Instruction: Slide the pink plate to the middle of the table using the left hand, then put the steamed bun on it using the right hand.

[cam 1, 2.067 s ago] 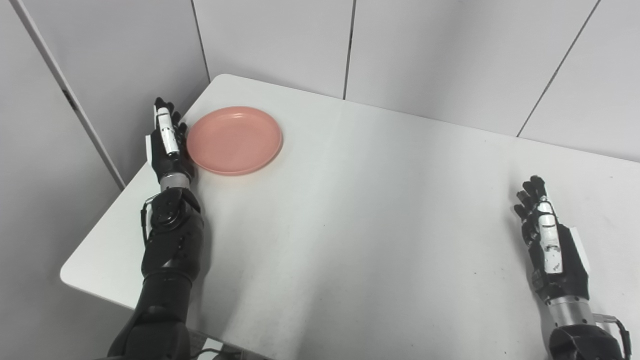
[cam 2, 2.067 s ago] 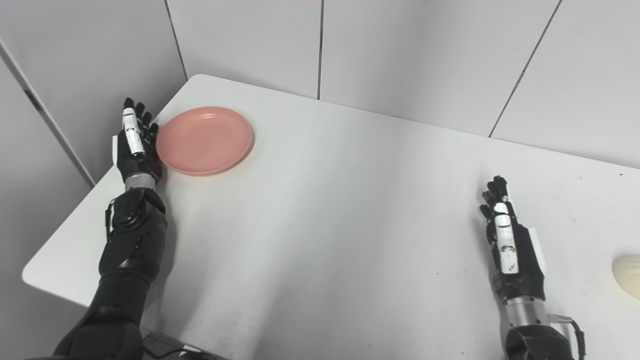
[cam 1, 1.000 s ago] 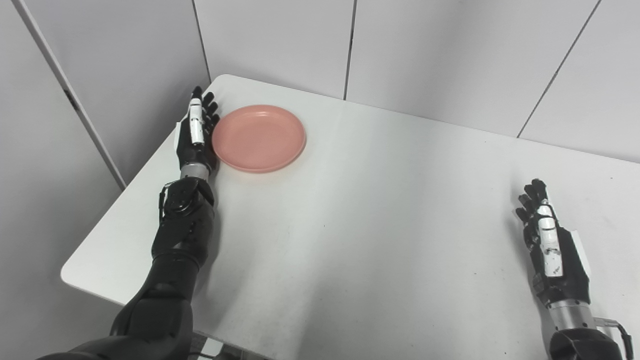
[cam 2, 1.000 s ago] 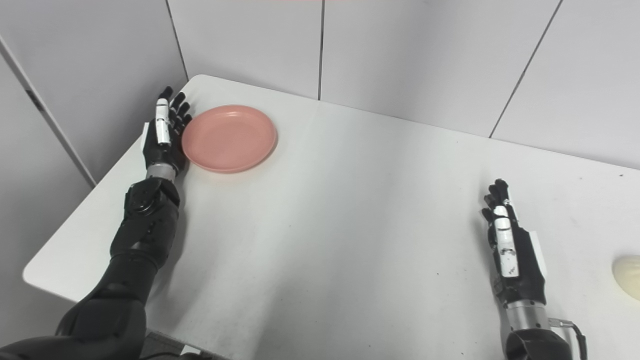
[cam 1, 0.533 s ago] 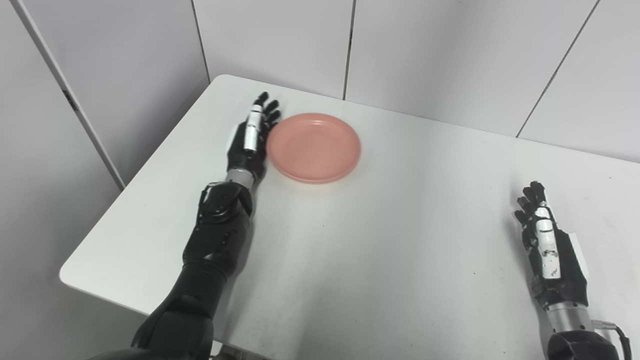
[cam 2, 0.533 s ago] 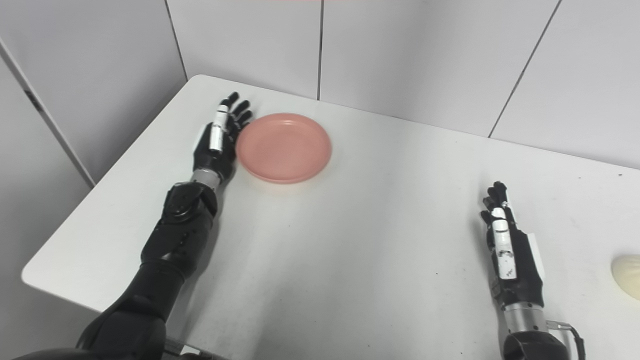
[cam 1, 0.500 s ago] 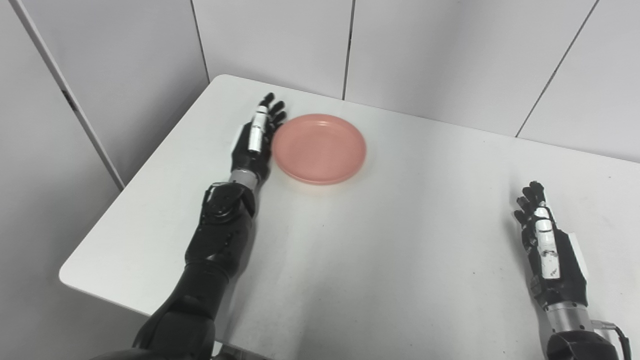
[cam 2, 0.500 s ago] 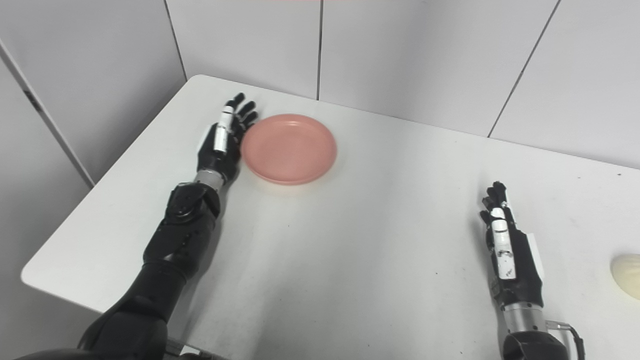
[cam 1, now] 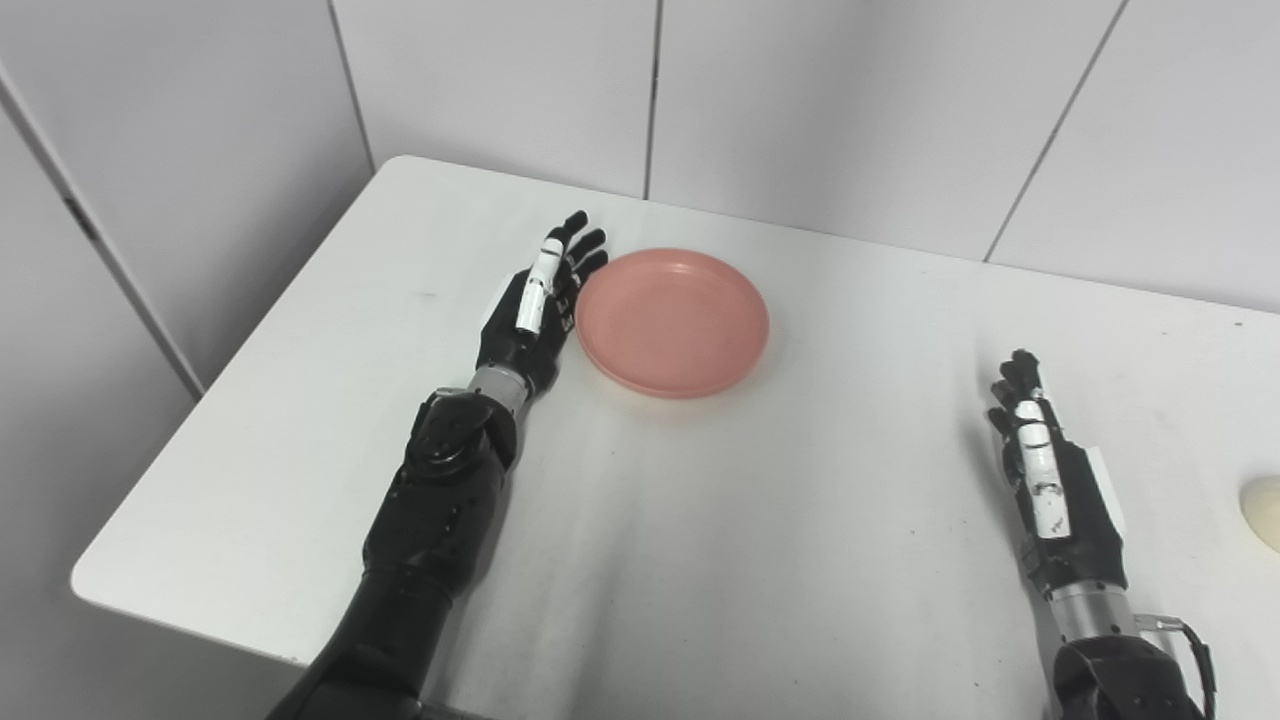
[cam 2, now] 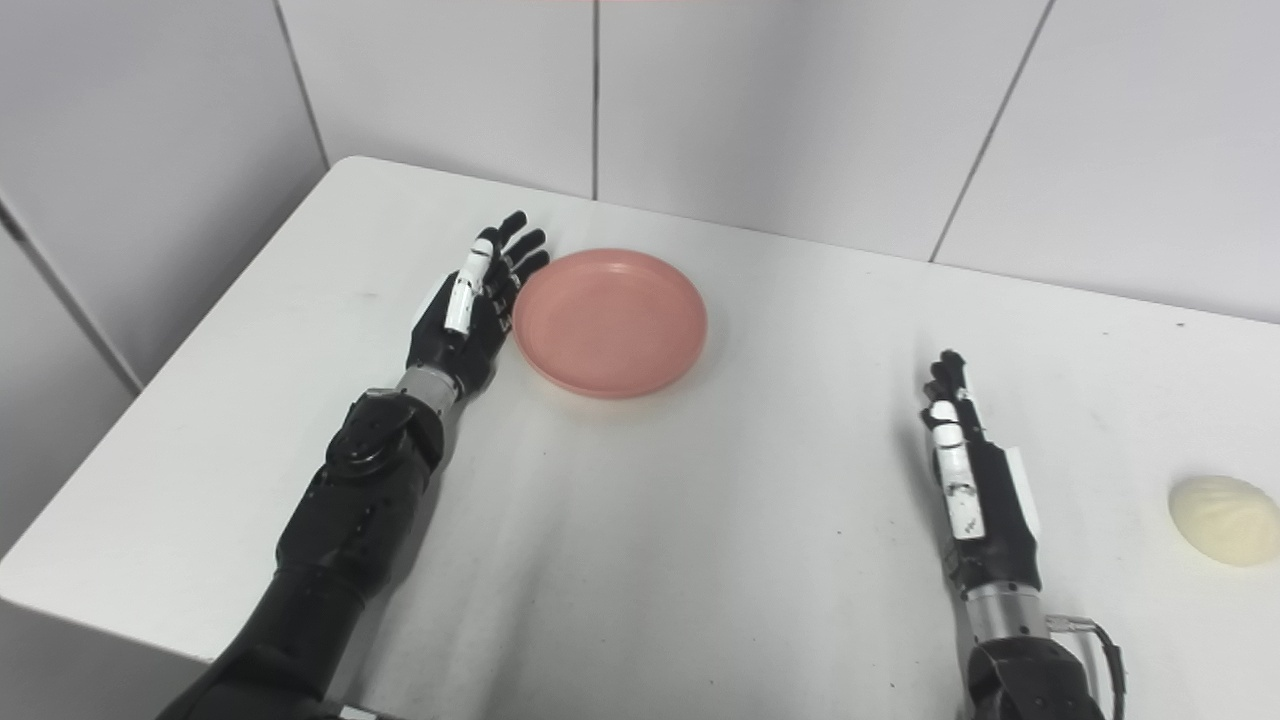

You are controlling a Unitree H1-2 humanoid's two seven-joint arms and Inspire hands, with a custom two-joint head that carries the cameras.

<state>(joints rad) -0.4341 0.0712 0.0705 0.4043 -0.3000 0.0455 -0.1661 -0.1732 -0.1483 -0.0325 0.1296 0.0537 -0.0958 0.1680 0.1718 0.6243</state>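
Left robot hand (cam 1: 530, 315) open, edge-on vs flat pink plate (cam 1: 672, 322); right robot hand (cam 2: 968, 500) open, empty.

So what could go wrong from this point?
The left hand pushes the pink plate only from its left rim, so the plate may spin or slip past the fingers. The steamed bun sits near the table's right side, outside the open right hand, which may nudge it further.

Left hand (cam 2: 462, 318) — seemingly touching pink plate (cam 2: 610, 322)
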